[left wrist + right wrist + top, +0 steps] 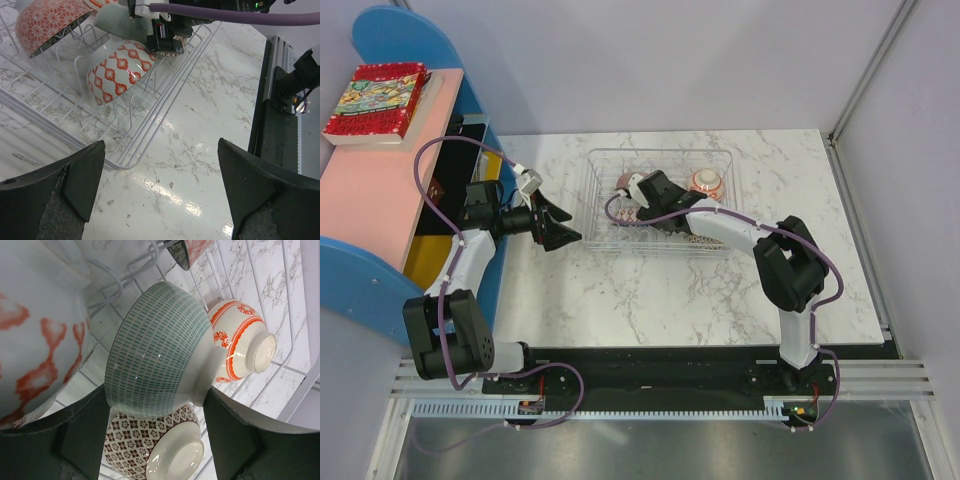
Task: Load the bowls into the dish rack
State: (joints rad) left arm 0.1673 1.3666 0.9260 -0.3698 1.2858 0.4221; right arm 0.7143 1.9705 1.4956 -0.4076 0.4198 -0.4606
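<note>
The left hand (161, 150) gapes wide beside the dish rack (156, 121) holding bowls (120, 70).

Glossy glazed bowls (150, 360), clear plastic dish rack (660, 153), shiny marble-patterned table (200, 165).

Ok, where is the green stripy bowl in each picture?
Right wrist: green bowl at centre, between the fingers.
Left wrist: top edge, behind the right gripper.
Top external: not seen, hidden under that gripper in the dish rack.
Shared landmark: the orange-diamond bowl beside it.
</note>
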